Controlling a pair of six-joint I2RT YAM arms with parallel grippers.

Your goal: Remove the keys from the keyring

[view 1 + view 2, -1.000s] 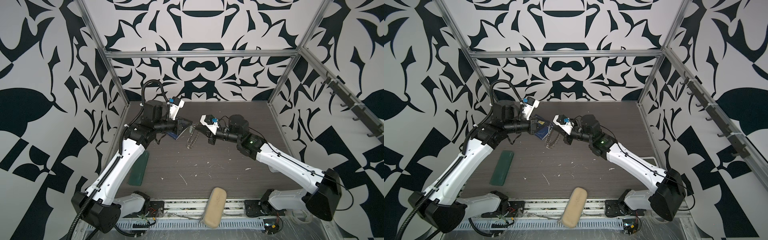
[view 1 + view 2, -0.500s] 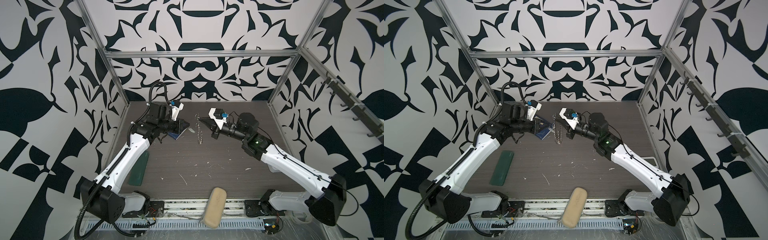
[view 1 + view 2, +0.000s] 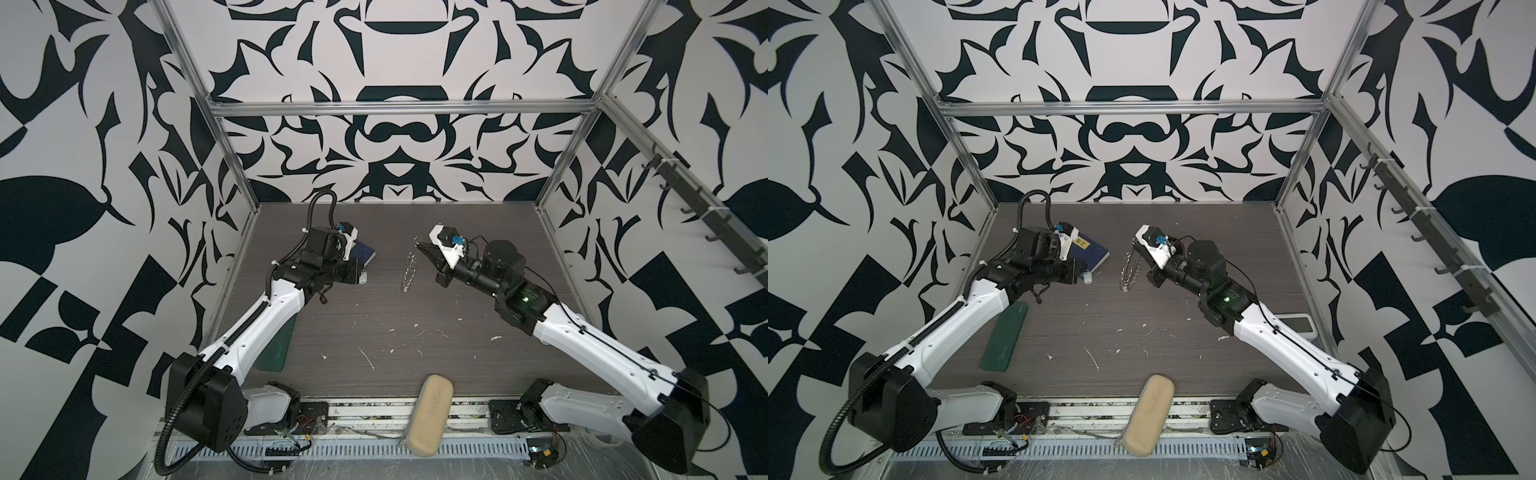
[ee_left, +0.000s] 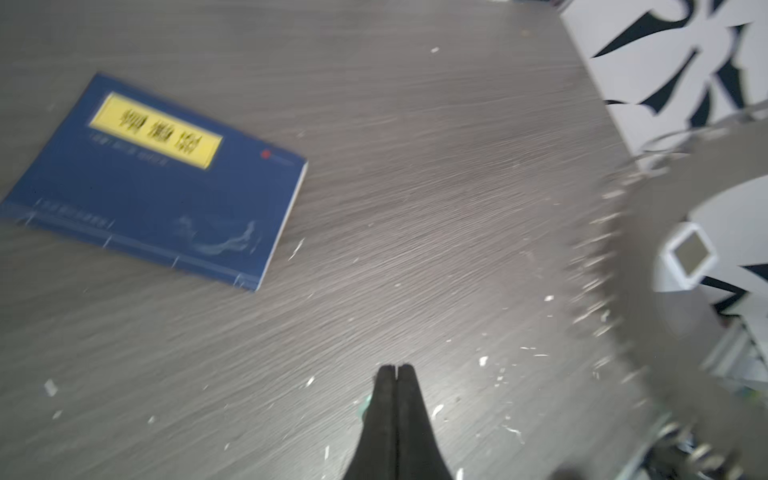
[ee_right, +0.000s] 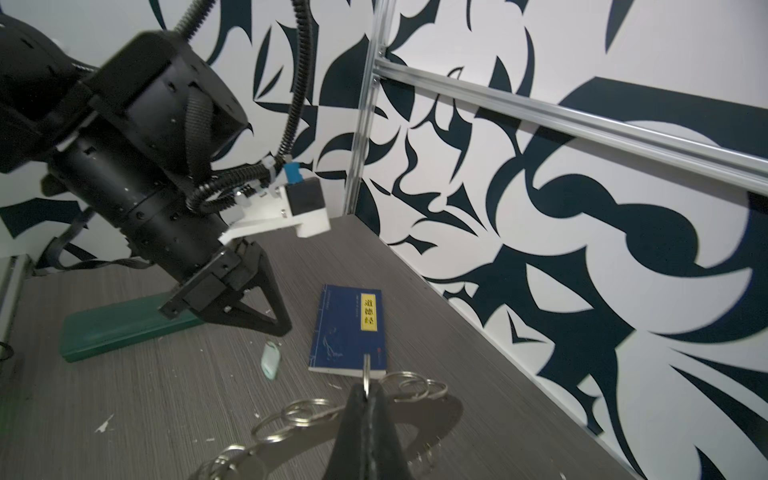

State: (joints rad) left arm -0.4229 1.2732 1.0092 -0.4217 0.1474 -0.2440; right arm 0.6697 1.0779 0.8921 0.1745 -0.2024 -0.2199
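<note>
Grey flat metal keyring (image 5: 436,413) hangs in the middle, pinched at its rim by the closed right gripper (image 5: 365,390); such thin hold may slip. Mint-green-tagged key (image 5: 271,358) is left, just beneath the closed left gripper (image 5: 284,329).

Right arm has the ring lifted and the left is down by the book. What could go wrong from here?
1. The right tool pinches the keyring only at its rim. The ring hangs edge-on above the table, so it could swing or slip out.
2. The keys sit right at the tip of the shut left tool. Whether they are gripped is unclear, so a quick move might drop or fling them.
</note>
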